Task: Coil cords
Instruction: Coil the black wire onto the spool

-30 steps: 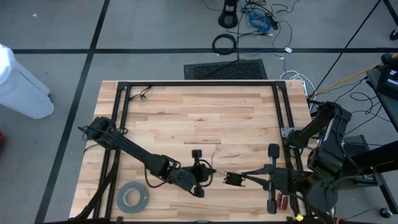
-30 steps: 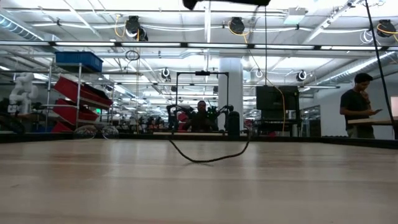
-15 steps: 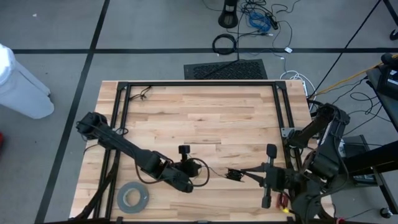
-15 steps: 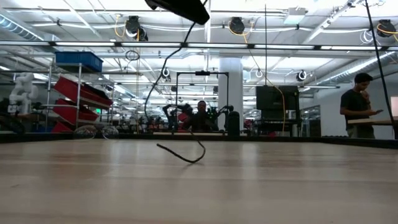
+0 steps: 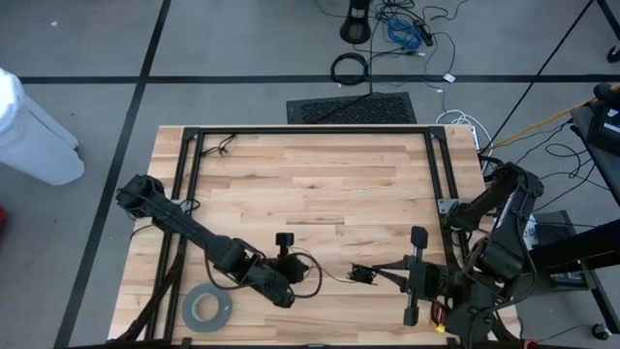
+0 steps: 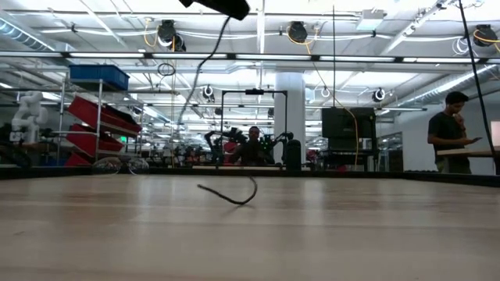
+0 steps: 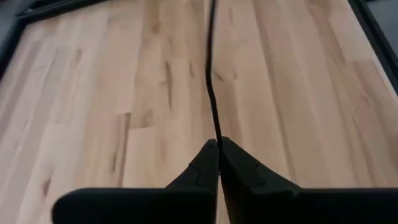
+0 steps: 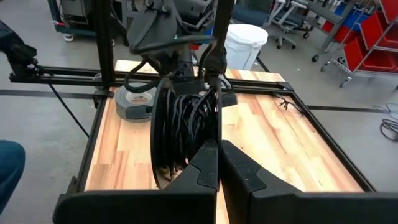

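— High view first: how far are we with the thin dark cord (image 5: 312, 276)?

— We have several loops bundled at our right end effector (image 5: 360, 276), pinched shut on the rim of their spool. Our left end effector (image 5: 298, 275) nips the loose strand above the wooden tabletop (image 5: 310, 184); more winding remains, we judge.

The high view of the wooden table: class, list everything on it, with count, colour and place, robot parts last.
Thin dark wire cord: one, black, looped near the front edge between the two pincers.
Wide grey tape roll: one, grey, front left corner.
Light wooden table: one, tan, black-framed.
Left pincer: one, black, shut on the cord, front centre-left.
Right pincer: one, black, shut on the rim of the cord's spool, front centre-right.
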Controlling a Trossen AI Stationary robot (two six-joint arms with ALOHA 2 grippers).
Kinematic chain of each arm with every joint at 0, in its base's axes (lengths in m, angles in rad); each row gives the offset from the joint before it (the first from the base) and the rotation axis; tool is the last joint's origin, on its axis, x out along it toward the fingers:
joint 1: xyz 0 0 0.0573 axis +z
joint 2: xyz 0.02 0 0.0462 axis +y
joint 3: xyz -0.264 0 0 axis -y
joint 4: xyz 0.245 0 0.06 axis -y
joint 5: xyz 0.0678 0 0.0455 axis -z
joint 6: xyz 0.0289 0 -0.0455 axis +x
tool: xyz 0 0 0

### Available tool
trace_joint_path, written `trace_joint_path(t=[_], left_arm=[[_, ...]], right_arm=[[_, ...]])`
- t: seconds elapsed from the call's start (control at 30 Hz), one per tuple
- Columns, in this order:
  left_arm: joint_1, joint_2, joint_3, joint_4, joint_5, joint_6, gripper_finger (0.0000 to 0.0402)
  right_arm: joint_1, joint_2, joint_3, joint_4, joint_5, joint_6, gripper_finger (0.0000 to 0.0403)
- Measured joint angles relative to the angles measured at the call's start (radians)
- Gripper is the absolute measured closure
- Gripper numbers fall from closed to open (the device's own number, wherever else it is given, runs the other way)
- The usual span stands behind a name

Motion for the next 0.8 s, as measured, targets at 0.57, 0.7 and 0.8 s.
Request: trace_joint_path(t=[0.57,0.7,0.8], left_arm=[[-0.088,-0.005,0.0,-0.095,-0.009,-0.155,0.018],[-0.072,-0.005,0.0,0.053,-0.009,-0.103,0.0176],[-0.069,-0.005,0.001,0.167,0.0,-0.104,0.0176]], right_arm=[[-0.036,-0.001,0.0,-0.003,0.002,-0.077,0.0403],[-0.047,-0.001,0.0,-0.003,0.0,-0.088,0.0403],[-0.056,-0.005,0.0,-0.002,0.0,-0.108,0.0403]])
